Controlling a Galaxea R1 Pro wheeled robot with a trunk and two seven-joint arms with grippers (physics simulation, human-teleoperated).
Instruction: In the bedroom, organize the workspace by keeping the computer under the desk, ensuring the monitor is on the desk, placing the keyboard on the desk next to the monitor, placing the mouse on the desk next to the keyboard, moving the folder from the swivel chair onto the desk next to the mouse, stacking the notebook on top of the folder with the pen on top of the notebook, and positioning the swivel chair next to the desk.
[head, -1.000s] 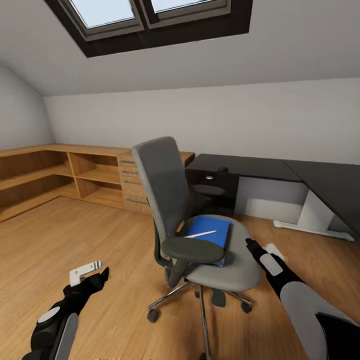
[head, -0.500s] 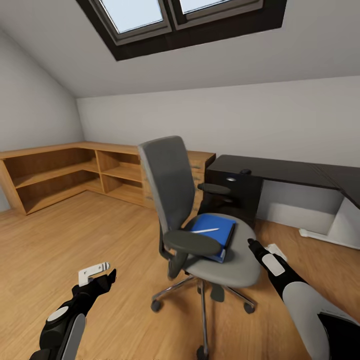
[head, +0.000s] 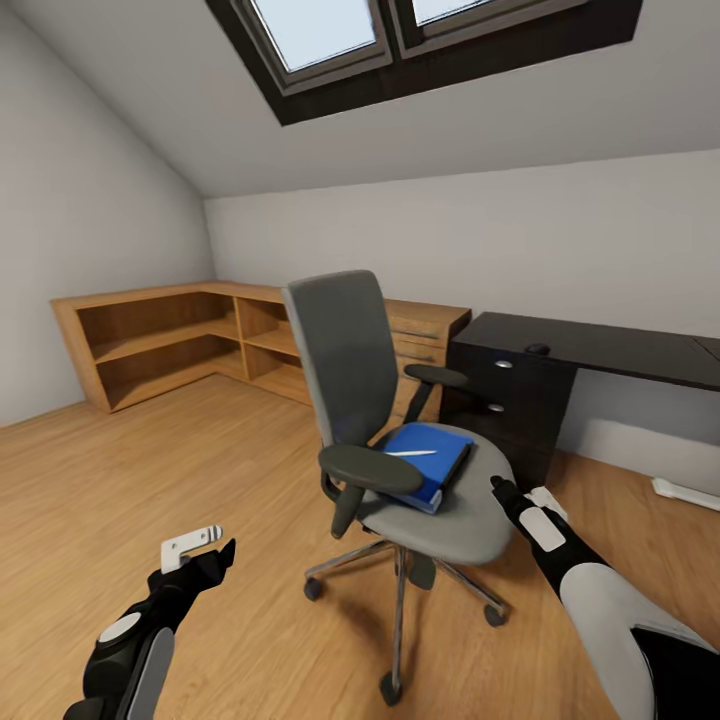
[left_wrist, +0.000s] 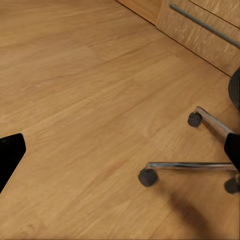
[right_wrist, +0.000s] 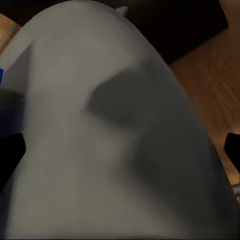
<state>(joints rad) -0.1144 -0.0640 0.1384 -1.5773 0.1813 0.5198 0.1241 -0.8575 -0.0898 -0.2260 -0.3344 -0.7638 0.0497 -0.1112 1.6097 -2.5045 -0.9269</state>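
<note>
The grey swivel chair (head: 346, 350) stands mid-room on the wooden floor, a short way from the black desk (head: 600, 345) behind it at the right. On its seat lies the blue folder (head: 428, 452) with the whitish pen (head: 410, 453) on top; I cannot make out the notebook. A small dark mouse (head: 538, 349) sits on the desk top. My right gripper (head: 520, 492) is open just off the seat's right edge, and the seat (right_wrist: 100, 125) looms close between its fingers. My left gripper (head: 200, 550) hangs open over bare floor left of the chair base (left_wrist: 190, 165). Computer, monitor and keyboard are out of view.
A low wooden shelf unit (head: 160, 340) runs along the left wall and joins a wooden drawer chest (head: 425, 340) behind the chair. The desk's dark drawer unit (head: 510, 400) stands right of that. A white desk foot (head: 685, 490) lies on the floor at far right. Chair casters (head: 390, 686) spread near me.
The whole picture has shifted right, so the camera has turned left; more of the shelf unit shows and less of the desk. Both grippers keep their pose and stay open.
</note>
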